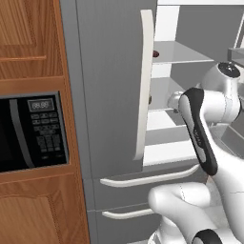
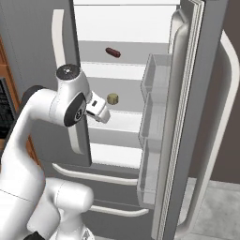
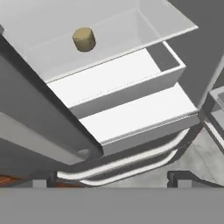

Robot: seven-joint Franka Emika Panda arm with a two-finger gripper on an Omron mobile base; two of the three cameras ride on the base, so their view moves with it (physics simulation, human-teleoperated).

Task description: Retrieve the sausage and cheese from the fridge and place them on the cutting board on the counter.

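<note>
You're looking at the tall grey French-door fridge (image 2: 37, 56) with its right door swung wide open and the left door shut. In the left base view the closed door hides nearly all of the slim dark reddish-brown sausage (image 2: 113, 52); only a dark red end peeps past the long white vertical handle (image 1: 144, 81). From the right base view you get it whole: it lies flat on an upper white shelf (image 2: 117, 70), its long axis running slantwise, the near end pointing towards the open door's side. One shelf below sits the small pale yellowish chunky cheese (image 2: 112, 98) (in the hand view it reads as a short stubby drum, upright, near the front edge of its shelf).

The two-finger gripper (image 2: 104, 114) hangs in front of the fridge opening, just below and beside the cheese, not touching it. Its fingertips are hard to make out in either base view, but in the hand view they show near the bottom edge. The claw is spread to its widest and has hold of nothing.

Below, the two white horizontal drawer handles (image 1: 147, 179) are partly covered by the white arm.
</note>
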